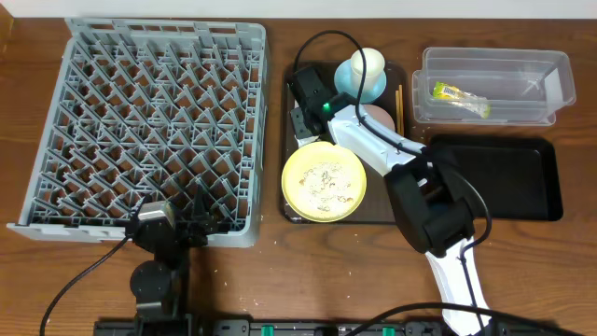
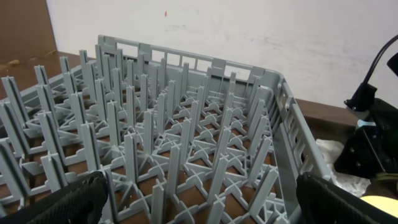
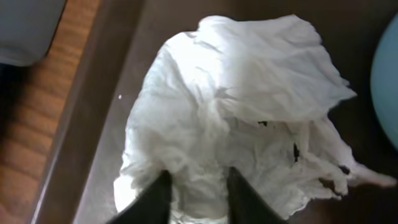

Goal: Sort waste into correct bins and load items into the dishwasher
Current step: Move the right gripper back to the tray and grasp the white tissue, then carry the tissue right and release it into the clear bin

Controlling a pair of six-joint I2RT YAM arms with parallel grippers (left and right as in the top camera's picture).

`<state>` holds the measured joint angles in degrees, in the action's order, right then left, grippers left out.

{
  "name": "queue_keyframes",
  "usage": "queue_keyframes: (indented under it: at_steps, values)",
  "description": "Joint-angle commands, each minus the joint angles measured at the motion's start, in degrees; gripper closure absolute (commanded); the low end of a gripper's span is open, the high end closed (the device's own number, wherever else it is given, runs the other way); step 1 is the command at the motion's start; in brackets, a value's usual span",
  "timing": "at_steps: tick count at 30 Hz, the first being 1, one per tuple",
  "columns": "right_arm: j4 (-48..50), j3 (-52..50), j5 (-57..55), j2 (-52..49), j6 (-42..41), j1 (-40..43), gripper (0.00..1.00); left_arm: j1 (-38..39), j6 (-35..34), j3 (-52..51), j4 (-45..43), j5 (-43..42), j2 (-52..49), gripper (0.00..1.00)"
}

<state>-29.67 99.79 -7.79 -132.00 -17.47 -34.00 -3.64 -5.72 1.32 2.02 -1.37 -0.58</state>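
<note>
My right gripper (image 3: 198,199) is shut on a fold of the crumpled white napkin (image 3: 249,93), which lies in the far left corner of the brown serving tray (image 1: 297,213). In the overhead view that gripper (image 1: 301,99) covers the napkin. The pale yellow plate (image 1: 292,180) holds beige crumbs (image 1: 326,179). The cream cup (image 1: 369,63) stands in the blue bowl (image 1: 346,82), next to the pinkish bowl (image 1: 379,119) and the chopsticks (image 1: 399,105). The yellow-green wrapper (image 1: 459,96) lies in the clear tub (image 1: 552,67). My left gripper (image 1: 201,224) is open at the grey rack's (image 1: 149,131) near edge.
The black tray (image 1: 494,177) lies in front of the clear tub at the right. The right arm stretches across the brown tray over the pinkish bowl. The left wrist view shows the rack's pegs (image 2: 168,143) and the napkin (image 2: 333,155) beyond its right wall.
</note>
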Motion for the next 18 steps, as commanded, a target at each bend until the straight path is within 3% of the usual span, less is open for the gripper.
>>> queue_keyframes:
  at_steps: [1,2,8,18]
  values:
    - [0.0,1.7,-1.0,1.0,0.4,0.0,0.95,0.2,0.8,-1.1,2.0,0.5,0.3,0.02]
    - [0.0,2.3,-1.0,1.2,0.4,0.0,0.99,0.2,0.8,-1.1,2.0,0.5,0.3,0.02]
    - [-0.2,6.8,-1.1,4.6,0.3,0.2,0.99,0.2,0.8,-1.1,2.0,0.5,0.3,0.02]
    - [0.7,10.9,-10.9,16.6,-7.8,5.0,0.99,0.2,0.8,-1.1,2.0,0.5,0.3,0.02]
